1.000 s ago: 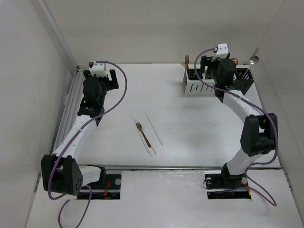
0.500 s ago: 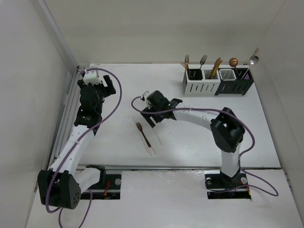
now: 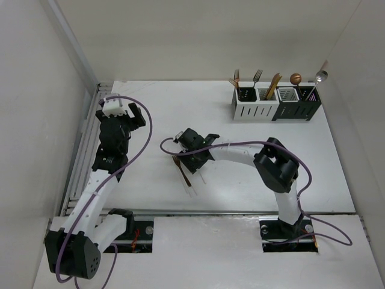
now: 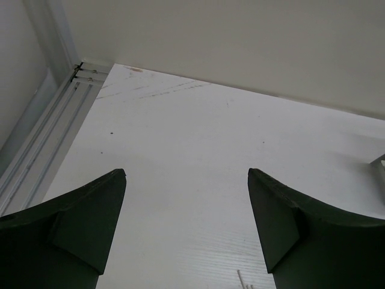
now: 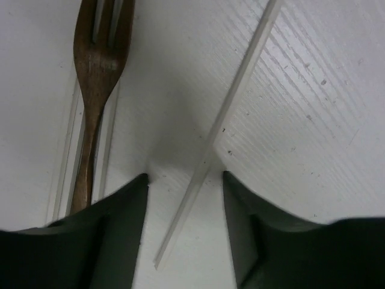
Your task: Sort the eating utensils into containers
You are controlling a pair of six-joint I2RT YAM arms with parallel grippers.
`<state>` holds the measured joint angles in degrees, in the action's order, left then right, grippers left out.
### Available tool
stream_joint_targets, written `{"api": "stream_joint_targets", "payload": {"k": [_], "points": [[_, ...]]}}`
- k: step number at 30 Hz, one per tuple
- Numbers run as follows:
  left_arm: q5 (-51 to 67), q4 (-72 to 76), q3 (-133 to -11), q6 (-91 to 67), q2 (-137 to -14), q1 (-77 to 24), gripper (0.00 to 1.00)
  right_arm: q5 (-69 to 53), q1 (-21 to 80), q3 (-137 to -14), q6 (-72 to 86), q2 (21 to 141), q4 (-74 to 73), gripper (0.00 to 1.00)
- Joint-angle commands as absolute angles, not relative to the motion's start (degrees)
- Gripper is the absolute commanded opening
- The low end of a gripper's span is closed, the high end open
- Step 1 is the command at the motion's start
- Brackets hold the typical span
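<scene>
A copper fork (image 3: 180,168) lies mid-table on two thin white sticks (image 3: 190,188); it also shows in the right wrist view (image 5: 95,66). A third thin white stick (image 5: 224,117) lies just right of it. My right gripper (image 3: 194,158) is down at the table, open, its fingertips (image 5: 185,177) straddling that stick's near end without closing on it. My left gripper (image 3: 127,117) is open and empty above the left of the table (image 4: 186,174). The containers (image 3: 275,108), two white and two black, stand at the back right, holding forks, a gold utensil, a copper spoon and a silver spoon.
An aluminium rail (image 3: 87,141) runs along the table's left edge; it also shows in the left wrist view (image 4: 42,135). White walls close in the back and both sides. The right arm's purple cable (image 3: 240,143) arcs over the table's middle.
My right arm has swung from the containers to mid-table and dropped lower over the white stick beside the fork. My left arm has drawn back slightly toward the near side.
</scene>
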<state>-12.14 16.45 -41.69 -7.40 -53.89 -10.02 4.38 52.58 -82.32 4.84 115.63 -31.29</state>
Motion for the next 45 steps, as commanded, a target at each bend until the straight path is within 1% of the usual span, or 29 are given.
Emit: {"api": "stream_joint_targets", "payload": {"k": [1,2,3,4,5,11,16,19,20,21,22,23,24,27,28,29,32,35,38,42,45], "points": [[-12.66,18.46,-41.13,-7.65,-51.95,-10.2,0.8,2.82,52.73,-81.3,6.67,119.08,-33.75,0.56],[-12.66,18.46,-41.13,-7.65,-51.94,-10.2,0.8,2.81,52.73,-81.3,6.68,119.79,-34.53,0.45],[-12.66,18.46,-40.61,-7.65,-51.94,-10.2,0.8,3.6,52.73,-81.3,7.2,120.49,-34.54,0.31],[-12.66,18.46,-40.61,-7.65,-51.94,-10.2,0.8,4.39,52.73,-81.3,7.21,121.02,-35.15,0.06],[-12.66,18.46,-40.61,-7.65,-51.42,-10.2,0.8,4.39,52.73,-81.3,7.82,121.72,-35.16,0.0],[-12.66,18.46,-40.61,-7.65,-51.42,-10.2,0.8,9.13,51.42,-81.3,8.96,119.89,-36.39,0.0],[-12.66,18.46,-40.61,-7.12,-51.42,-10.2,0.8,15.11,49.23,-85.77,5.11,109.97,-35.86,0.0],[-12.66,18.46,-41.74,-6.51,-52.03,-10.2,0.8,16.17,44.49,-89.82,2.3,103.38,-33.58,0.0],[-12.66,18.46,-41.75,-6.5,-52.03,-10.2,0.8,14.78,42.82,-90.43,1.76,101.62,-32.53,0.0],[-12.66,18.46,-42.36,-6.5,-52.03,-10.2,0.8,13.72,39.06,-91.05,1.15,99.95,-29.91,0.0],[-12.66,18.46,-42.36,-5.98,-52.55,-10.2,0.8,12.58,37.02,-91.05,-0.25,96.8,-28.23,0.0],[-12.66,18.46,-42.36,-5.98,-52.56,-10.2,0.8,11.61,34.91,-91.05,-0.79,95.38,-26.73,0.0],[-12.66,18.46,-42.89,-5.98,-52.56,-10.2,0.8,9.86,30.46,-91.05,-1.49,94.06,-25.24,0.0],[-12.66,17.93,-43.5,-5.98,-53.09,-9.58,0.8,7.39,23.58,-89.65,-4.48,89.66,-17.86,0.0],[-12.66,17.93,-43.51,-5.45,-53.09,-9.58,0.8,7.38,18.94,-87.91,-5.18,88.78,-12.88,0.0],[-12.66,17.32,-43.51,-5.45,-53.61,-9.58,0.8,6.69,16.37,-86.85,-5.71,87.38,-9.87,0.0],[-12.66,16.79,-44.74,-4.93,-54.92,-8.44,0.8,3.35,6.79,-86.04,-6.33,88.15,-1.62,0.0],[-12.66,16.26,-46.84,-4.31,-56.25,-7.83,0.8,0.1,-0.32,-87.97,-7.03,92.8,4.28,0.0],[-12.66,15.21,-48.68,-3.78,-58.01,-7.82,0.8,-1.75,-4.64,-90.78,-7.03,99.04,7.2,0.0],[-11.34,11.7,-50.71,-2.47,-59.41,-7.82,0.79,-2.37,-7.02,-97.1,-7.03,106.86,10.71,0.0],[-10.72,9.15,-52.29,-2.46,-60.73,-7.82,0.77,-3.51,-8.52,-98.61,-6.25,111.87,12.74,0.0]]}}
